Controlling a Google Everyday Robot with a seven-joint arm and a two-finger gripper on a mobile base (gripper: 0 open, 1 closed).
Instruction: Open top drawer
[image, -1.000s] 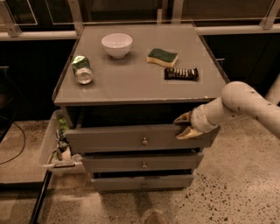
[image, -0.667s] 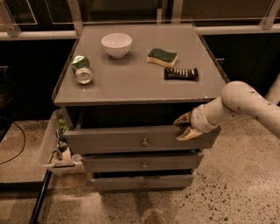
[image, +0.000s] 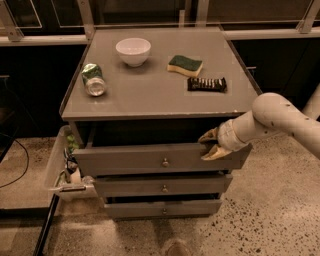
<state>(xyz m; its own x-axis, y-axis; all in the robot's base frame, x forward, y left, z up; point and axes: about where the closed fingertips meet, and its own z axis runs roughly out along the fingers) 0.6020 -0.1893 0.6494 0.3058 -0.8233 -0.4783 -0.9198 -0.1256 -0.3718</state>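
Note:
The top drawer (image: 150, 159), a wide grey front with a small round knob (image: 165, 162) at its centre, stands pulled out a little from the cabinet, leaving a dark gap above it. My gripper (image: 210, 145) is at the right end of the drawer's front panel. One fingertip (image: 207, 136) lies over the panel's top edge and the other (image: 213, 154) rests against its face, but the fingers are spread and do not pinch the panel. The white arm (image: 280, 117) comes in from the right.
Two narrower drawers (image: 164, 186) sit below. On the cabinet top (image: 150, 92) are a white bowl (image: 133, 51), a tipped green can (image: 93, 79), a sponge (image: 185, 65) and a dark snack bar (image: 207, 84). A white bin (image: 62, 167) stands at the cabinet's left. The floor is speckled.

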